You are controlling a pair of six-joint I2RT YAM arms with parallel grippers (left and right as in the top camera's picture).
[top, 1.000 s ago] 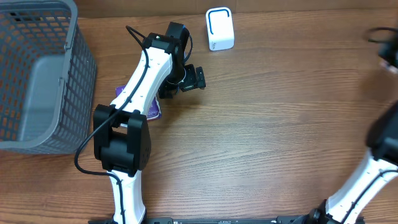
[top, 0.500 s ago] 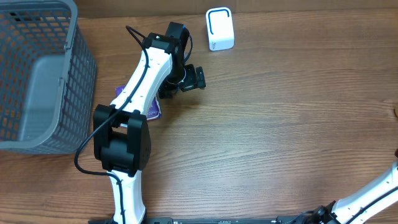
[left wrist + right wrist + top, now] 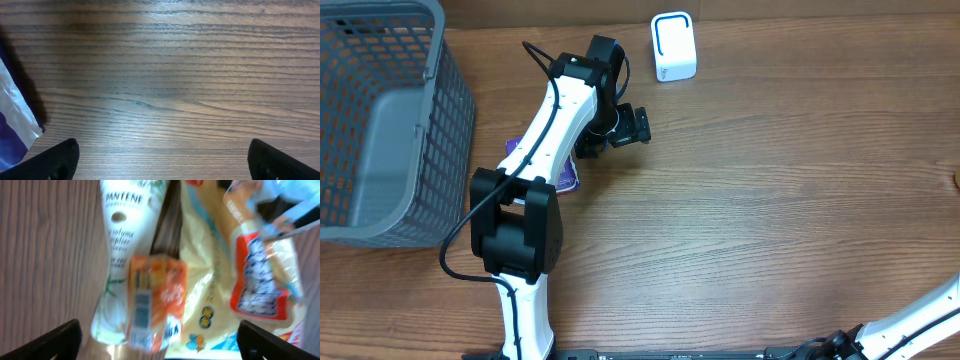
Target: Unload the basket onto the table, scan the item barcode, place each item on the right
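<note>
The orange box [image 3: 167,300] sits dead centre under the right gripper [image 3: 160,345]. Its fingers are spread wide and neither touches the box, so nothing is pinched. A barcode [image 3: 142,302] shows on the box's left face, which makes it the likely item to scan, though blur hides its other lettering. The box lies across a white tube [image 3: 122,240] marked PANTENE and beside a yellow bag [image 3: 220,280] — a pile off to the right, outside the overhead view. Over on the left, the left gripper [image 3: 165,162] hovers above bare table [image 3: 165,75], fingers spread too, with a purple packet [image 3: 15,130] just to its left. The scanner [image 3: 673,45] waits at the far edge and the basket [image 3: 380,120] at far left — probably there for scanned goods.
</note>
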